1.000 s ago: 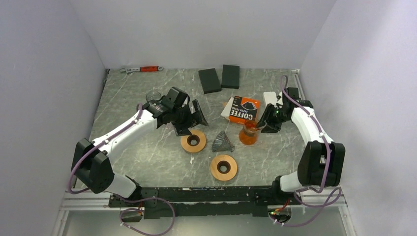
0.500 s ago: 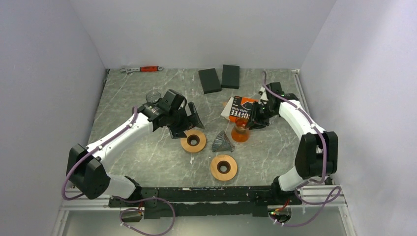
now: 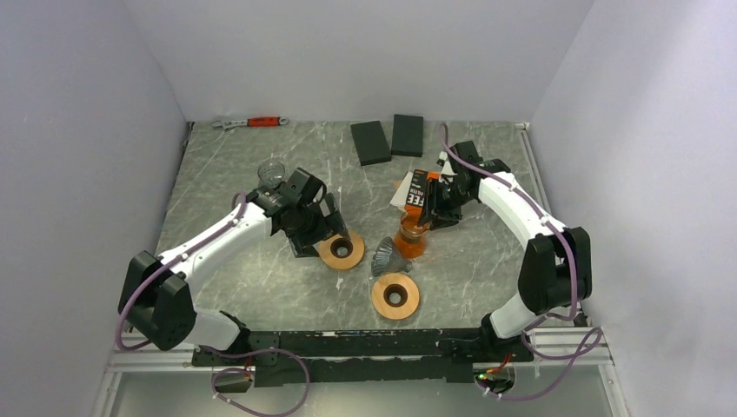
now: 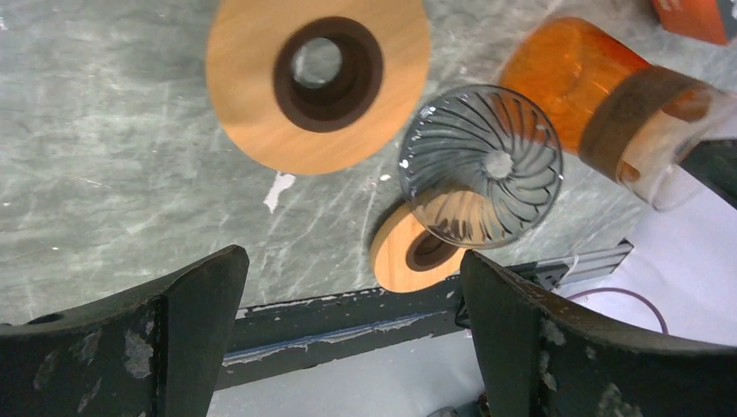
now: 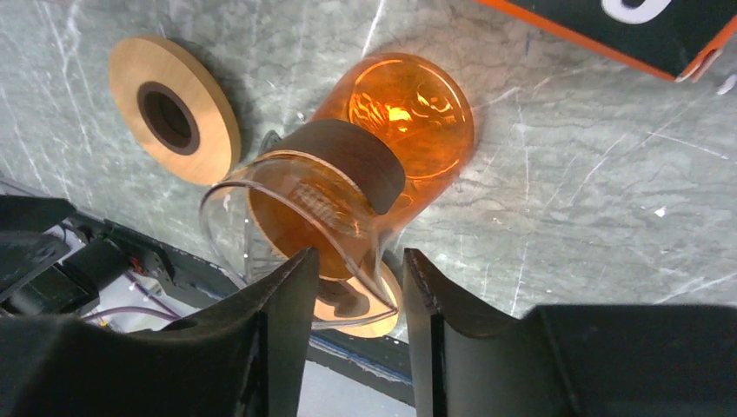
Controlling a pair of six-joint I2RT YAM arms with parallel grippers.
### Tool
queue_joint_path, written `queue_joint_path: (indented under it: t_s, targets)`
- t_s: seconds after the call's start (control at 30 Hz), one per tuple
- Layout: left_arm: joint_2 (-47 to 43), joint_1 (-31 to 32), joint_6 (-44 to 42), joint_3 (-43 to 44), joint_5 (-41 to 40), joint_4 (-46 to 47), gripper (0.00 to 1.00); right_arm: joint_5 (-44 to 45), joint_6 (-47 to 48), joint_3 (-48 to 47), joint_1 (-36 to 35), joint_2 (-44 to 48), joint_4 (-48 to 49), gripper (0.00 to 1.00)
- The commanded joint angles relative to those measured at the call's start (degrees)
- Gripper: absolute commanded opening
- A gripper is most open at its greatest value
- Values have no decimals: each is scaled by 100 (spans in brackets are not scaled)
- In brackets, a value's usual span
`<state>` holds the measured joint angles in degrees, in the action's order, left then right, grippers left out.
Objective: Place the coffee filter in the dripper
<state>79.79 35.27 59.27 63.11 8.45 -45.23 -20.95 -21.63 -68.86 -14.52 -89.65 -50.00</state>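
Lying right of centre in the overhead view, the coffee filter box (image 3: 423, 193) is partly covered by the right arm. Below it, toward the middle, the dripper (image 3: 388, 257) is seen on its side, just beside the upright orange carafe (image 3: 408, 239). The right gripper (image 5: 361, 256) is set astride the carafe's clear rim, jaws partly apart; whether it is clamped cannot be told. The left gripper (image 4: 352, 261) is spread wide above a wooden ring (image 3: 352, 258).

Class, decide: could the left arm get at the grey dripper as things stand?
Probably yes: the open left gripper hovers near the dripper, nothing between them, though the orange carafe crowds it.
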Motion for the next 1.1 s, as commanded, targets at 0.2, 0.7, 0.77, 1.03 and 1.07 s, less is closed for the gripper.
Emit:
queue_joint_path:
  t_s: [0.2,0.7,0.77,1.03,1.07]
  targets:
    - [347,-759,-130,-487,103,135,100,224,-338,-894,27,861,-395,70]
    - [2421,-864,-653,641,174,372,95,-370,-886,-42,138,1809,-72,94]
    - [2573,-716,-657,804,25,218,95,-389,-883,-44,149,1805,-68,94]
    - [2751,-398,-556,842,-266,-24,53,-472,-826,-169,260,1683,-117,94]
    - [2719,-390,-571,844,-305,-48,49,-488,-818,-183,270,1674,-122,94]
